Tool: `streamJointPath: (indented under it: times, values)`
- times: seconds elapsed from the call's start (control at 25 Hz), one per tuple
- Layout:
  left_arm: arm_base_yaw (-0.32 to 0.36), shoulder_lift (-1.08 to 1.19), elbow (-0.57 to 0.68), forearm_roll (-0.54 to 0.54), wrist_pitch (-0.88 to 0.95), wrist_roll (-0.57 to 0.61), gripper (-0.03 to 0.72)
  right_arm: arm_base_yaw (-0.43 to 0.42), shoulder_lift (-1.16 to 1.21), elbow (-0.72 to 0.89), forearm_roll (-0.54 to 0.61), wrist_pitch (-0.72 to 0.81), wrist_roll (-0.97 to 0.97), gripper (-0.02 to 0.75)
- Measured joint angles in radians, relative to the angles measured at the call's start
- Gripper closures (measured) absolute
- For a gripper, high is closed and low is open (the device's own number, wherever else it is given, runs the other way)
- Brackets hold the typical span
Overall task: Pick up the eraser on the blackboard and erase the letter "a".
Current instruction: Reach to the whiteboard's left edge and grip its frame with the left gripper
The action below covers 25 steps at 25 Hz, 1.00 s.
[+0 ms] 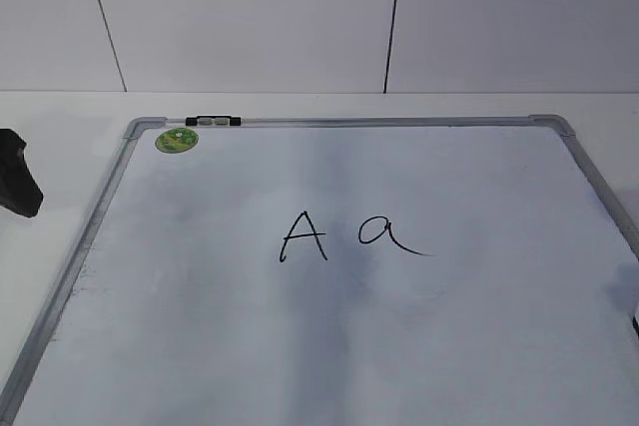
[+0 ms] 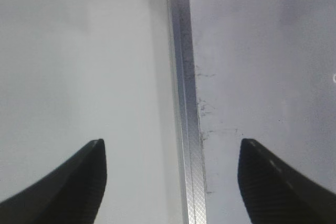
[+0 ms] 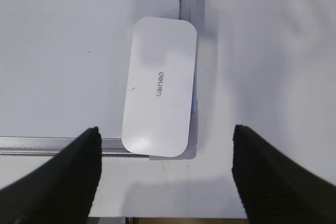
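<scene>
The blackboard [image 1: 200, 306] is a white board with a grey frame, lying flat. A small handwritten "a" [image 1: 387, 233] is at its middle, right of a taller capital "A" [image 1: 303, 236]. The eraser [image 3: 160, 85], white with grey lettering, shows only in the right wrist view, lying over the board's corner and frame [image 3: 42, 145]. My right gripper [image 3: 166, 132] is open above the eraser's near end, with nothing in it. My left gripper [image 2: 170, 144] is open and empty, straddling the board's left frame rail [image 2: 186, 103]. It shows as a dark shape [image 1: 15, 177] in the exterior view.
A round green sticker [image 1: 176, 140] and a black-and-white clip [image 1: 213, 122] sit at the board's far left corner. The white table [image 1: 50, 117] surrounds the board. A white panelled wall [image 1: 300, 17] stands behind.
</scene>
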Motion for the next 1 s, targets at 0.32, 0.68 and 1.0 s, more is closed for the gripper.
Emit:
streamJointPath:
  times: [0.32, 0.68, 1.0]
  values:
    - [0.0, 0.106, -0.002, -0.005, -0.059, 0.005, 0.105, 0.0, 0.0, 0.0, 0.024, -0.008, 0.0, 0.146]
    - [-0.045, 0.238, -0.054, -0.008, -0.076, 0.018, 0.105, 0.0, 0.0, 0.0, 0.03, -0.014, 0.0, 0.146]
    - [-0.098, 0.326, -0.118, -0.008, -0.07, 0.0, 0.105, 0.0, 0.0, 0.0, 0.03, -0.014, 0.0, 0.146]
